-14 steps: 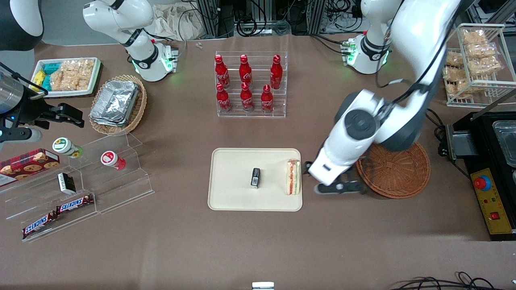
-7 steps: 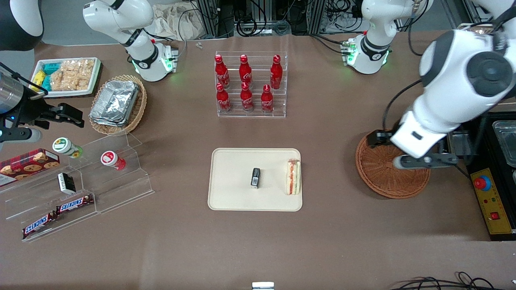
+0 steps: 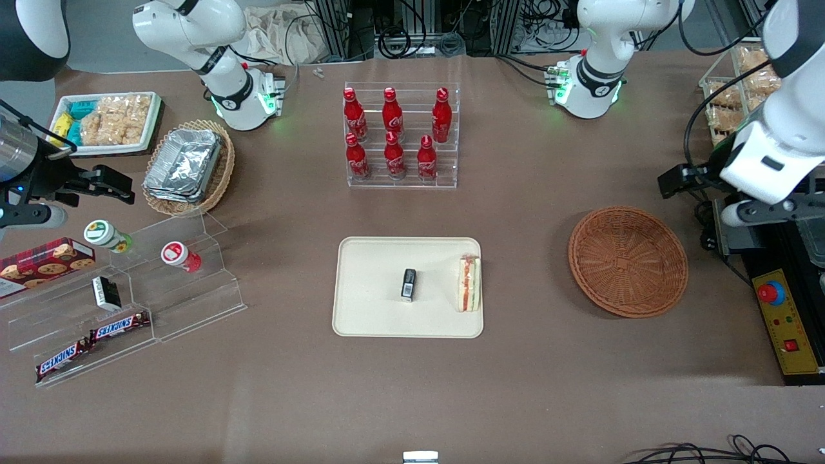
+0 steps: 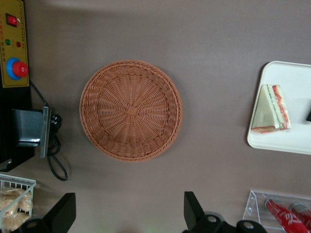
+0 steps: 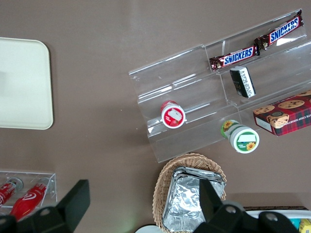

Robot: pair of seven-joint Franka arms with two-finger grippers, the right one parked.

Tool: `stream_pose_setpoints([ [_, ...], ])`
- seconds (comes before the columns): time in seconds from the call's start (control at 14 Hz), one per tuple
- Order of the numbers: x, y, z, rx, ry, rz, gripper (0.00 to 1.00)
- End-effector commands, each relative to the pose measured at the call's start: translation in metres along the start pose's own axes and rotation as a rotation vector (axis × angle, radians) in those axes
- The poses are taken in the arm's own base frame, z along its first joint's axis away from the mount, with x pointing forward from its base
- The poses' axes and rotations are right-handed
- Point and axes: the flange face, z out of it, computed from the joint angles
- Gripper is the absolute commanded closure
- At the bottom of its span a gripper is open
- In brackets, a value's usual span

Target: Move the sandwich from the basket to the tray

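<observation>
The sandwich [image 3: 468, 283] lies on the cream tray [image 3: 380, 258], at the tray's edge nearest the basket, next to a small black object [image 3: 408, 284]. The round reddish-brown basket [image 3: 628, 261] is empty. My left gripper [image 3: 754, 206] is raised at the working arm's end of the table, above the open table beside the basket and farther from the front camera than it. It is open and holds nothing. The left wrist view shows the empty basket [image 4: 131, 110], the sandwich [image 4: 270, 109] on the tray [image 4: 286, 73], and the gripper [image 4: 127, 213] with its fingers [image 4: 63, 213] wide apart.
A clear rack of red bottles [image 3: 399, 135] stands farther from the front camera than the tray. A black box with a red button [image 3: 771, 293] and a wire rack of snacks [image 3: 760, 84] are at the working arm's end. Clear display steps with snacks [image 3: 129, 290] are at the parked arm's end.
My left gripper has left the tray's edge, passed over the basket and risen toward the working arm's end. The sandwich has stayed on the tray.
</observation>
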Motion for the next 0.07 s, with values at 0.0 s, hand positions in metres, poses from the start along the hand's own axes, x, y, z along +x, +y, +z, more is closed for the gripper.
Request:
stream_pose_setpoints([
  [0.0,-0.0057,-0.0074,-0.0039,-0.051,-0.010,0.011,0.00],
])
